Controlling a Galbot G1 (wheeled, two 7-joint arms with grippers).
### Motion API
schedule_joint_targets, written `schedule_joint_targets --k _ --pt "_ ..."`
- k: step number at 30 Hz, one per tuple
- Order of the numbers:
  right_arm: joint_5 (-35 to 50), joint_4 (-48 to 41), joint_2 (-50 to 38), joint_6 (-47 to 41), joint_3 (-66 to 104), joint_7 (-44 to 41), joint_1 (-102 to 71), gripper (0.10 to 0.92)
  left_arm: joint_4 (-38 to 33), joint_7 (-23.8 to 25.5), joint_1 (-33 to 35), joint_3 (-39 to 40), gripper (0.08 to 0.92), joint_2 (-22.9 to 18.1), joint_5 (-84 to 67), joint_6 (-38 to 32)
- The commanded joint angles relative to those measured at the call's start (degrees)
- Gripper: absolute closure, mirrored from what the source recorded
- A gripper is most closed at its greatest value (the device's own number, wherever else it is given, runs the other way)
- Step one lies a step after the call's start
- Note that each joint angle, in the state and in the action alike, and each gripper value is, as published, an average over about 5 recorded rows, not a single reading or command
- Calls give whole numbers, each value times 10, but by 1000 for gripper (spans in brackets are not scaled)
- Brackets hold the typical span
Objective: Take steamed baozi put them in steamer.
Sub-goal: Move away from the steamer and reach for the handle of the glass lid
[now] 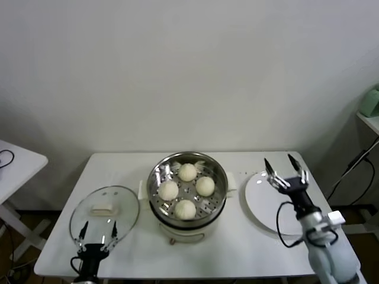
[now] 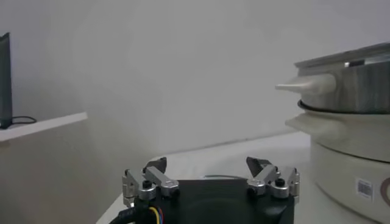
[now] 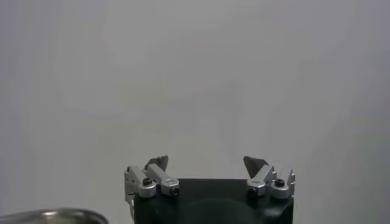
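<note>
Several creamy-white steamed baozi [image 1: 187, 172] [image 1: 205, 186] [image 1: 169, 190] lie inside the shiny steel steamer [image 1: 220, 171] at the table's middle, on its perforated tray. My right gripper [image 1: 279, 162] hovers open and empty above the white plate [image 1: 260, 204], to the right of the steamer. Low at the table's front left, my left gripper [image 1: 98, 226] is open and empty, over the near edge of the glass lid [image 1: 121, 207]. In the left wrist view the steamer [image 2: 347, 122] rises beside the open left gripper [image 2: 209, 162]. The right wrist view shows the open right gripper [image 3: 206, 160] against the wall and a bit of the steamer's rim.
The clear glass lid with its cream handle [image 1: 102, 209] lies flat left of the steamer. The white plate holds nothing. A second white table [image 1: 18, 163] stands at far left, and a cable [image 1: 355, 171] hangs past the right edge of the table [image 1: 237, 248].
</note>
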Motion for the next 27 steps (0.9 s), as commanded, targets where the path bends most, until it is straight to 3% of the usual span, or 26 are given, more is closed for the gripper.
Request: schedule_joint_targets --k 1,5,11,17,27 --pt "25 -62 73 147 55 -47 -150 203 -3 -19 -2 1 177 0 7 -2" --pt "26 -76 79 161 44 -46 -151 203 4 -65 -15 -10 177 -1 109 -36" --pt "24 -82 83 162 31 -40 -149 203 39 -164 -55 -46 177 8 454 -75" --pt "22 -82 87 160 25 -32 -144 203 69 -192 -78 -47 177 31 650 -41" --pt "25 -89 89 164 21 -22 -139 203 119 -220 -102 -48 177 43 750 -20"
